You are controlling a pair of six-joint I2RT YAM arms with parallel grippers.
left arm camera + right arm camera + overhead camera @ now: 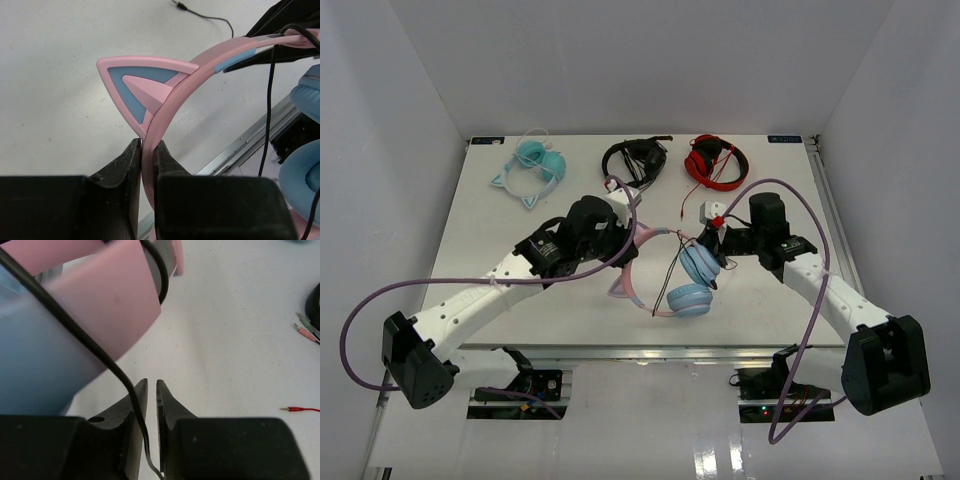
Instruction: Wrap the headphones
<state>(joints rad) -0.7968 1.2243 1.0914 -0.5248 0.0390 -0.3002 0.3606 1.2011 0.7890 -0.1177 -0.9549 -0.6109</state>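
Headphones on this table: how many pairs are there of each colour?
Teal cat-ear headphones: 1
Black headphones: 1
Red headphones: 1
Pink-and-blue cat-ear headphones: 1
Total: 4

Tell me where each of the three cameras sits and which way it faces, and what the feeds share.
Top external: fixed above and behind the arms, looking down on the table; both arms whole, left gripper and right gripper meeting at the headphones.
Left wrist: on the left arm, looking along its fingers, clamped on the headband under a cat ear.
Right wrist: on the right arm, looking along its fingers, nearly together around the cable.
Shared: all show the headband; both wrist views show the cable.
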